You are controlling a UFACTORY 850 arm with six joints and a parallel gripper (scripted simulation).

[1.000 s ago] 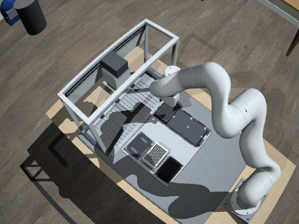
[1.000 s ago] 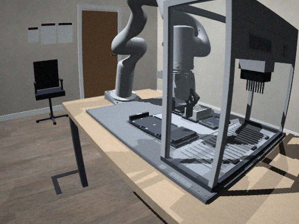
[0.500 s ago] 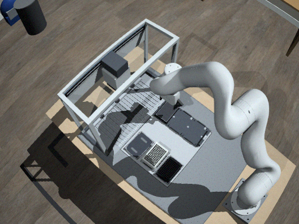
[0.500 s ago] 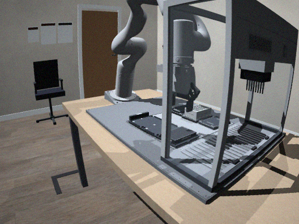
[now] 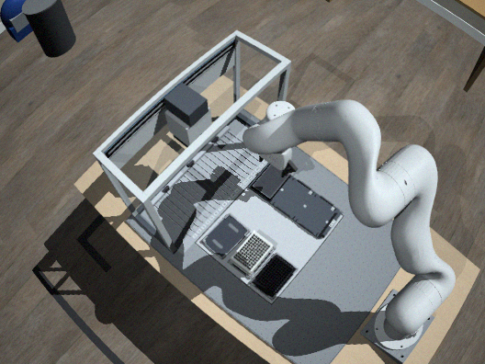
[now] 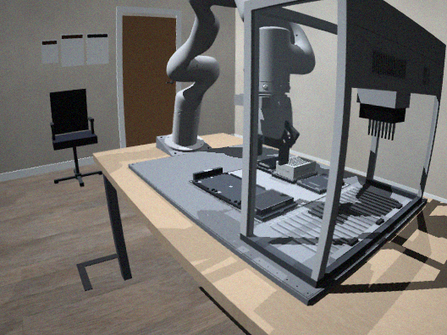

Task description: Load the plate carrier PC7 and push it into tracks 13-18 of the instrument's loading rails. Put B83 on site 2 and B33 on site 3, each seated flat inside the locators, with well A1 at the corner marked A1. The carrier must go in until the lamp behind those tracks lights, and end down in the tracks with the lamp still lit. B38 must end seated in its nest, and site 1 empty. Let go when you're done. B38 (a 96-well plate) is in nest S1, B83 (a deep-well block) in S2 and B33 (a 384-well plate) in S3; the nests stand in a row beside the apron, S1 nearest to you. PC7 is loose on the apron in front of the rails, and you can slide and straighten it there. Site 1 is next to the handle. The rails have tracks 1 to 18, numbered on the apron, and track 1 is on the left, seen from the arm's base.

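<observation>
Long dark grey flat plate carrier PC7 (image 5: 305,207) lies loose on the pale grey apron (image 5: 280,232), at about 3 o'clock of the apron in the top view, its handle end toward 4 o'clock. A dark flat 384-well plate B33 (image 5: 270,180) sits on the carrier's end nearest the ribbed loading rails (image 5: 220,184); the other 2 sites show bare dark surface.

White deep-well block B83 (image 5: 252,251) is in the middle nest of the row at 6 o'clock of the apron. Black 96-well plate B38 (image 5: 274,276) is in the nest on its 4 o'clock side. The nest on the block's 10 o'clock side (image 5: 226,234) shows only a dark grey floor.

Dark 2-finger gripper (image 6: 284,141) on the white 6-joint arm (image 5: 367,152) hangs above the apron, jaws spread fully apart, nothing between them. In the exterior view the fingers stand above the carrier, with the block seen behind them; no contact visible.

White open frame of the instrument (image 5: 197,142) spans the rails.
</observation>
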